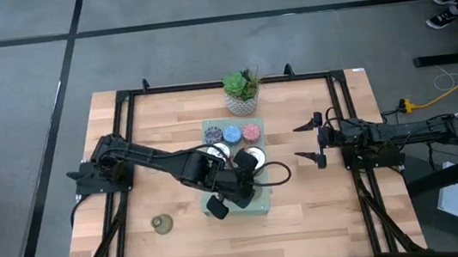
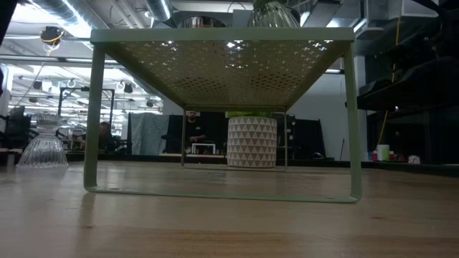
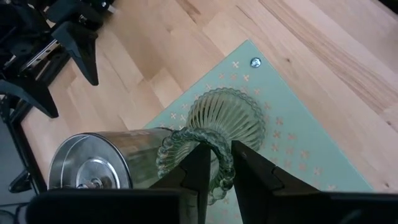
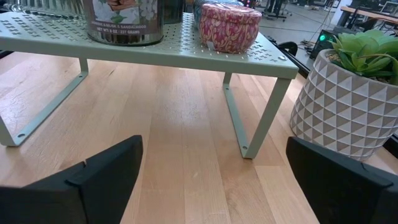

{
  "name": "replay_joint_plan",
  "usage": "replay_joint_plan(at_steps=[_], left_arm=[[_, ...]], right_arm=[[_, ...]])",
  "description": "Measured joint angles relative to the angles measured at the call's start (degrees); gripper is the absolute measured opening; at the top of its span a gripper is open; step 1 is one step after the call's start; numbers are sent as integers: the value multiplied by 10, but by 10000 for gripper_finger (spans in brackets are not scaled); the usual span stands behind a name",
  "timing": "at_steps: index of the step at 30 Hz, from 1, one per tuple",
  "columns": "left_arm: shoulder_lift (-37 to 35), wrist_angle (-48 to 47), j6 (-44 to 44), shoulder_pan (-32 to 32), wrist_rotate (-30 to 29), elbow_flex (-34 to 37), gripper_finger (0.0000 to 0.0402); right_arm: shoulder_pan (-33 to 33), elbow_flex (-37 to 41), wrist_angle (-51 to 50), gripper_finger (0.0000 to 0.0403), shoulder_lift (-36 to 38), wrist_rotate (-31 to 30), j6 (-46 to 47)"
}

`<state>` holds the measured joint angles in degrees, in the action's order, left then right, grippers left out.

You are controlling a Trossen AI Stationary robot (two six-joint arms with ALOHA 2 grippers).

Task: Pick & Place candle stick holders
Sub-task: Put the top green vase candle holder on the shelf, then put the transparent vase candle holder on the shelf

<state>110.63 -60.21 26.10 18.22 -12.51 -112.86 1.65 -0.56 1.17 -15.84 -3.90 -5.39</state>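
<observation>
- High view: a pale wooden table point(image 1: 308, 215) carries a mint-green perforated shelf riser point(image 1: 261, 204) at its middle, standing on thin legs. One riser in all.
- Two dark arms reach in. The left arm stretches across to the riser's near half; the right arm waits at the table's right side, well apart from the riser.
- The left gripper point(image 3: 214, 163) sits directly over the riser top, its fingers pinched nearly together on the ribbed rim of an olive-green glass candle holder point(image 3: 225, 124). The holder stands upright on the riser, its axis vertical, straight ahead of and below the fingertips. The left arm is by far the nearer one.
- The right gripper point(image 1: 307, 142) has its fingers spread as wide as they go and carries nothing.
- One green succulent in a white patterned pot point(image 1: 242, 93) stands just beyond the riser's far edge.
- Two shiny silver holders: one point(image 3: 93, 167) just beside the gripped glass holder, the other point(image 1: 254, 155) next to it.
- Three small round holders in a row on the riser's far end: purple point(image 1: 213, 134), blue point(image 1: 232, 133), pink point(image 1: 251, 131).
- A second olive-green glass holder point(image 1: 163, 224) stands alone on the bare table, off the riser to its left, near the table's front edge.
</observation>
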Motion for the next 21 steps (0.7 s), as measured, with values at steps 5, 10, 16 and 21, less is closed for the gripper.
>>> replay_joint_plan(at_steps=[5,10,16,21], left_arm=[[0,0,-5,0,-2,0,72],[0,1,-13,0,-20,0,86],[0,1,-14,0,-20,0,108],[0,1,-29,0,-24,0,126]], right_arm=[[0,0,0,399,0,0,0],[0,0,0,399,0,0,0],[0,0,0,399,0,0,0],[0,0,0,399,0,0,0]])
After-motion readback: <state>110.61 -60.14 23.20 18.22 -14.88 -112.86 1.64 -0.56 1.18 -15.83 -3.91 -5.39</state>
